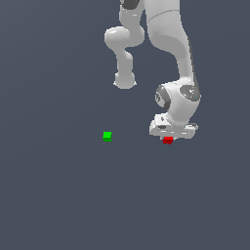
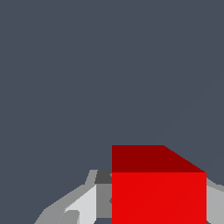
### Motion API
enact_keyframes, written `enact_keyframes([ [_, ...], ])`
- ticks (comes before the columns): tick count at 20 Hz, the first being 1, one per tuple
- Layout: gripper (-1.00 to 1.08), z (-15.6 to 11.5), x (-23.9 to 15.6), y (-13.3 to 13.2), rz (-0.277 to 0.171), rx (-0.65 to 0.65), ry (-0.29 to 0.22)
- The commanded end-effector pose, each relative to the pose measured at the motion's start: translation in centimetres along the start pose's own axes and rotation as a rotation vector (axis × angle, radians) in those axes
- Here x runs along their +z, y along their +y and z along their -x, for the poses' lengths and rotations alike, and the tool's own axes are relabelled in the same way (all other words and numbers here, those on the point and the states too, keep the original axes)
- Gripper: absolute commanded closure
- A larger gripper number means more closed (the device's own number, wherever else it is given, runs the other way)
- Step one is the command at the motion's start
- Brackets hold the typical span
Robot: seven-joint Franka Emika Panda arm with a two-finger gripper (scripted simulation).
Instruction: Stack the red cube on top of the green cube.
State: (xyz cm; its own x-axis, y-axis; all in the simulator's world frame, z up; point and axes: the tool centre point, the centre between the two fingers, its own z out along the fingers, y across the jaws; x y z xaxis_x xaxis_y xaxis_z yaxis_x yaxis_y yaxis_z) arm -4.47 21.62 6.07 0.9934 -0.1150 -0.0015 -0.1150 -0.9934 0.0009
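The red cube point(image 1: 168, 140) sits directly under the white hand, at the exterior view's right. In the wrist view the red cube point(image 2: 158, 192) fills the gap between the two grey fingers point(image 2: 85, 202), which press against its sides. My gripper point(image 1: 168, 137) is shut on the red cube, low near the floor. The green cube point(image 1: 107, 136) rests alone on the grey floor, well off toward the exterior view's left of the gripper, and it does not appear in the wrist view.
The arm's white links point(image 1: 171, 44) rise behind the hand toward the top of the exterior view. A rounded white elbow point(image 1: 124, 78) hangs behind and above the green cube. Flat grey floor point(image 1: 58, 195) surrounds both cubes.
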Motion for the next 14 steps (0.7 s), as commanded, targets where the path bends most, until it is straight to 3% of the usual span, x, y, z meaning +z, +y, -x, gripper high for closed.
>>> enact_keyframes([
  [1, 1.08, 0.0, -1.9, 0.0, -0.001, 0.0, 0.002],
  [8, 1.08, 0.0, -5.4, 0.0, -0.001, 0.0, 0.002],
  [14, 1.08, -0.1, -5.8, 0.0, -0.001, 0.0, 0.002],
])
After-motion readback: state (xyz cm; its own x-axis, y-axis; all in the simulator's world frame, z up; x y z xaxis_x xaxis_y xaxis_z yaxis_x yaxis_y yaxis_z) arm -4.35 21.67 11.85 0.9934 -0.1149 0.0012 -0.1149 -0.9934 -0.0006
